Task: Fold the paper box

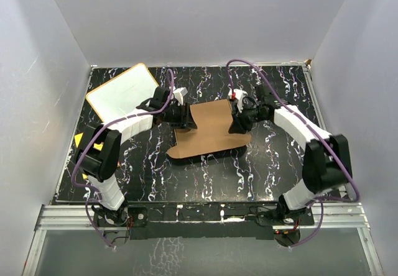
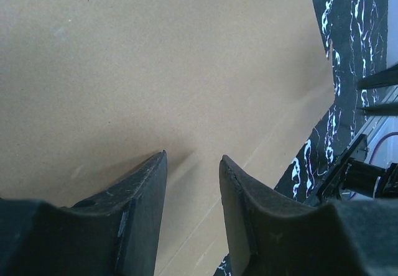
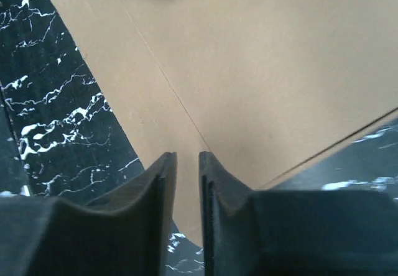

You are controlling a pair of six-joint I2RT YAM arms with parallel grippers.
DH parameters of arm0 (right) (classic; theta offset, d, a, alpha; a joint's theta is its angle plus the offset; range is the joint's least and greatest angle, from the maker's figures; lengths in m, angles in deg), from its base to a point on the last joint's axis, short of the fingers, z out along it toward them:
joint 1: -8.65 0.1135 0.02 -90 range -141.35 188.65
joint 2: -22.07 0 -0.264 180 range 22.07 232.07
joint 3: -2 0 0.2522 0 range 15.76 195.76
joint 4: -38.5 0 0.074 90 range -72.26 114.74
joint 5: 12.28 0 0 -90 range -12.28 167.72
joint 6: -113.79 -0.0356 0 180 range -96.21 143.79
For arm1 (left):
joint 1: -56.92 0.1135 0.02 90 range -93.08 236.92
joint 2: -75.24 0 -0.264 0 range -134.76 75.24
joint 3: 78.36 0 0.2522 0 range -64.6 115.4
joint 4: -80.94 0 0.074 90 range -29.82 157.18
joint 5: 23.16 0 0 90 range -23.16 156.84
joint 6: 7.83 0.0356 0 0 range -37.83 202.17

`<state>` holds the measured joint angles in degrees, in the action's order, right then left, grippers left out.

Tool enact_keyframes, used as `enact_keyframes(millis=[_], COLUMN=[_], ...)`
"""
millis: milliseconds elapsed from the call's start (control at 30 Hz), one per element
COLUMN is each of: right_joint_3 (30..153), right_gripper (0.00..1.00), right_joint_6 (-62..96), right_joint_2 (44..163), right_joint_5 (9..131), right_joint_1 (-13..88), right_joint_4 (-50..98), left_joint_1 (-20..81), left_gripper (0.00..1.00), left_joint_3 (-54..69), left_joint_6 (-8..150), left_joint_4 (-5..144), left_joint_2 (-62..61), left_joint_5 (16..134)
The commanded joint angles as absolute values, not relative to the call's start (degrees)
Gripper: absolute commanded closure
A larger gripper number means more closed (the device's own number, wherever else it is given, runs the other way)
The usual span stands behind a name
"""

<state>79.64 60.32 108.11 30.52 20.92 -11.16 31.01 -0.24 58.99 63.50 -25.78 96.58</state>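
The plain brown corrugated cardboard paper box (image 1: 211,133) stands folded up, its front flap sticking out, on the black marbled tabletop (image 1: 205,176), between the two tools. The left tool (image 2: 193,158) stands partly open with its tips at the box, gripping nothing. The right tool (image 3: 186,155) is narrowed to a slit over a crease; I cannot tell whether it pinches the cardboard.

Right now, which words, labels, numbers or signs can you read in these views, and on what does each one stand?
No text can be read in any view.
paper box: plain brown, no print.
white board: blank.
yellow patches by the left arm: too small to tell.
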Motion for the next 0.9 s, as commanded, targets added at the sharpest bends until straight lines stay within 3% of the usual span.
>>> enact_keyframes(millis=[0, 200, 400, 600, 700, 800, 867], right_joint_3=[81.0, 80.4, 82.1, 82.3, 81.3, 79.6, 79.9], right_gripper=[0.78, 0.83, 0.77, 0.54, 0.37, 0.24, 0.22], right_joint_6=[53.6, 51.2, 55.4, 48.7, 38.8, 30.2, 28.5], right_joint_2=[114.9, 119.3, 116.6, 113.2, 115.3, 118.0, 120.6], right_joint_5=[27.1, 31.9, 21.6, 16.7, 18.1, 19.2, 19.0], right_joint_1=[20.5, 20.3, 18.3, 14.6, 11.7, 8.9, 8.8], right_joint_4=[-7.0, -4.4, -8.0, 0.3, 8.1, 14.6, 15.2], left_joint_1=[31.3, 31.3, 31.3, 31.3, 31.4, 31.5, 31.6], left_gripper=[0.62, 0.62, 0.61, 0.54, 0.5, 0.37, 0.24], left_joint_3=[-2.0, -2.0, -2.4, -6.6, -10.4, -15.7, -19.7], left_joint_6=[58.6, 58.7, 57.7, 56.4, 56.1, 56.2, 55.5], left_joint_4=[63.8, 63.7, 65.5, 71.0, 74.0, 77.0, 79.9], left_joint_2=[-26.2, -26.2, -22.9, -13.5, -7.6, -1.9, 1.7], left_joint_5=[96.8, 96.7, 96.2, 92.6, 89.6, 86.0, 83.4])
